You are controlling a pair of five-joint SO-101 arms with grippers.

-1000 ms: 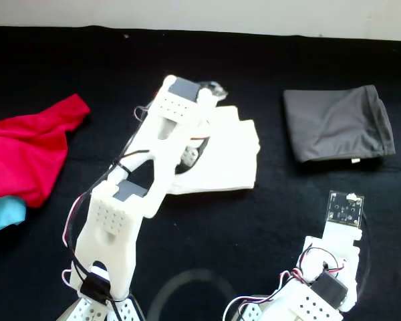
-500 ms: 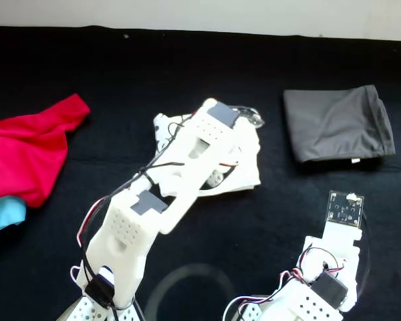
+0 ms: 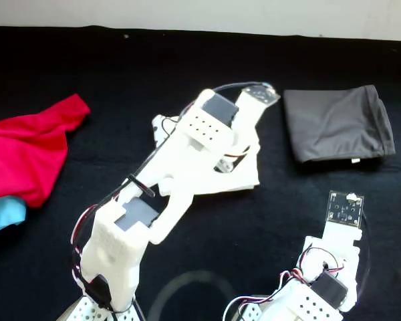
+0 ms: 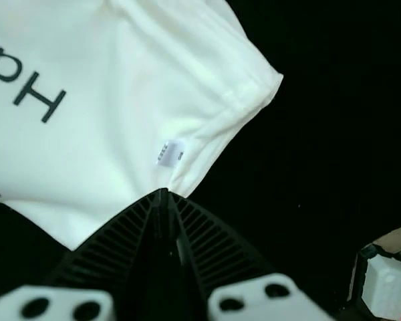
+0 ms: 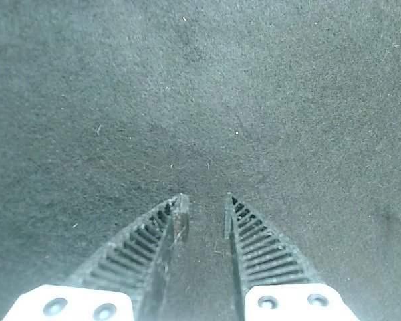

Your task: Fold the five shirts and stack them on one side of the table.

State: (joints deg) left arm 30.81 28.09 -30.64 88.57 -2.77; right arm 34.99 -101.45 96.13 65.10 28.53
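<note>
A white shirt (image 3: 244,175) with dark print lies folded at the table's middle, mostly under my left arm (image 3: 187,154). In the left wrist view my left gripper (image 4: 166,194) is shut, pinching the hem of the white shirt (image 4: 120,100) close to its small label. A folded dark grey shirt (image 3: 337,124) lies at the back right. At the left edge a red shirt (image 3: 27,147) lies bunched up, with a cyan shirt (image 3: 3,214) just below it. My right gripper (image 5: 202,200) hangs slightly open over bare black cloth, holding nothing.
The black table cloth (image 3: 120,60) covers the whole surface up to a pale wall at the back. My right arm (image 3: 334,267) stays folded at the front right corner. Bare cloth shows between the white and grey shirts.
My left arm has swung to the right, toward the grey shirt, and the white shirt's left edge has come out from under it. The right arm has kept still.
</note>
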